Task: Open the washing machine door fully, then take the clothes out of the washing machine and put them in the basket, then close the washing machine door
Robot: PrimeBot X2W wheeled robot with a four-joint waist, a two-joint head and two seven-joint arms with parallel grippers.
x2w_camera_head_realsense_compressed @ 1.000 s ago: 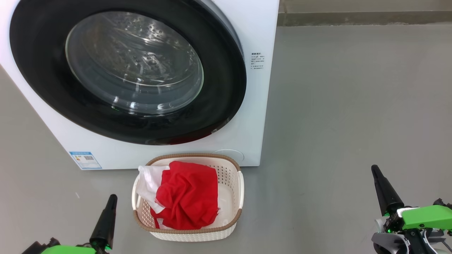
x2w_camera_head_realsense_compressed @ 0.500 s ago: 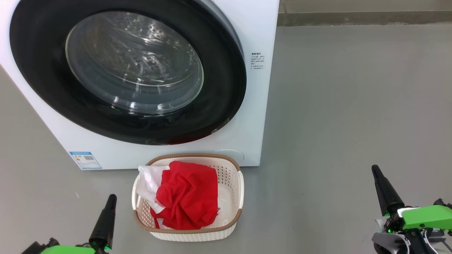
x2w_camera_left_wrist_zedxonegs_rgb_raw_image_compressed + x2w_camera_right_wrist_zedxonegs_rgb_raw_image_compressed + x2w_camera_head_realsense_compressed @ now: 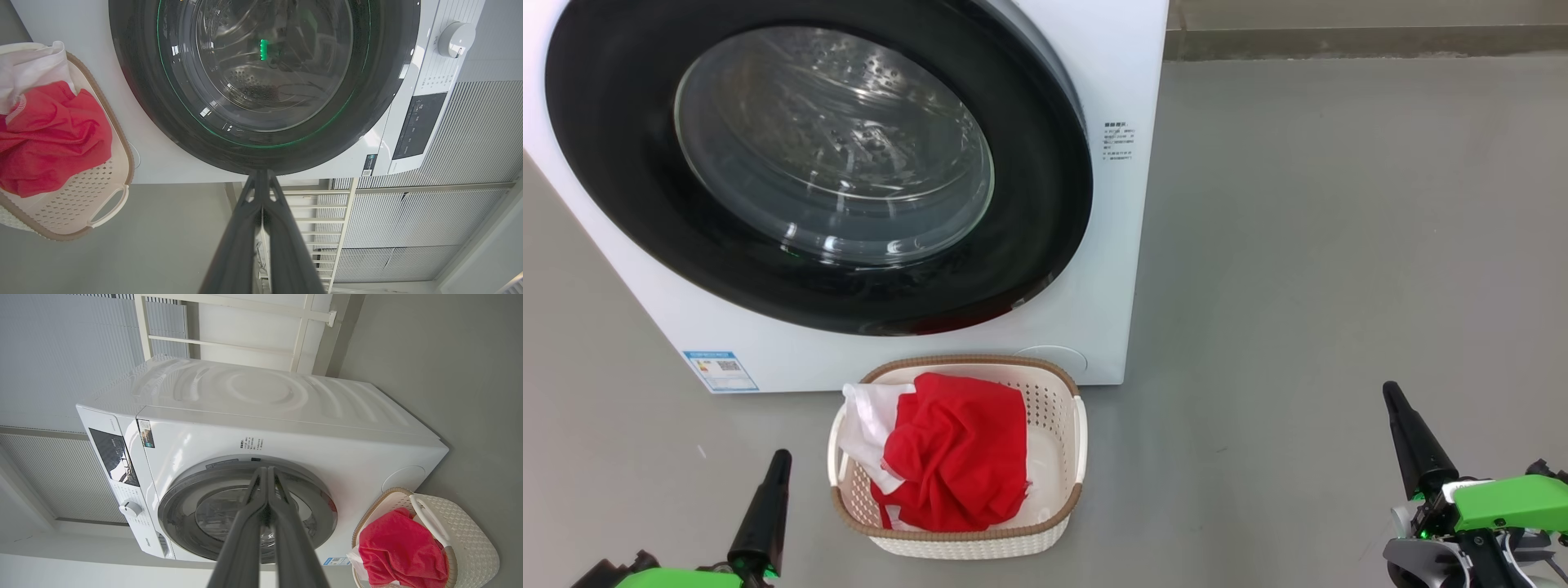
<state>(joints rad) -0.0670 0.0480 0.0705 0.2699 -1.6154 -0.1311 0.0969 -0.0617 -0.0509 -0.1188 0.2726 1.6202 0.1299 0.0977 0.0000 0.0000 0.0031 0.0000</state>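
The white washing machine [image 3: 1094,245] stands ahead, its black-rimmed washing machine door [image 3: 1029,269] lying flat against the front, with the steel drum visible through the glass. Red and white clothes [image 3: 956,457] lie piled in the cream basket [image 3: 1058,408] on the floor just in front of the machine. My left gripper [image 3: 781,459] is shut at the lower left, left of the basket and holding nothing. At the lower right, my right gripper [image 3: 1390,392] is shut and holds nothing, well to the right of the basket. The door [image 3: 384,81], clothes [image 3: 49,139] and basket [image 3: 106,204] show in the left wrist view, and the machine [image 3: 286,437] and basket [image 3: 470,539] in the right wrist view.
Grey floor [image 3: 1339,245] stretches to the right of the machine up to a wall skirting [image 3: 1339,41]. A control panel with a dial [image 3: 455,38] sits on the machine's top front. A white rack [image 3: 245,326] and ribbed panels stand beside and behind the machine.
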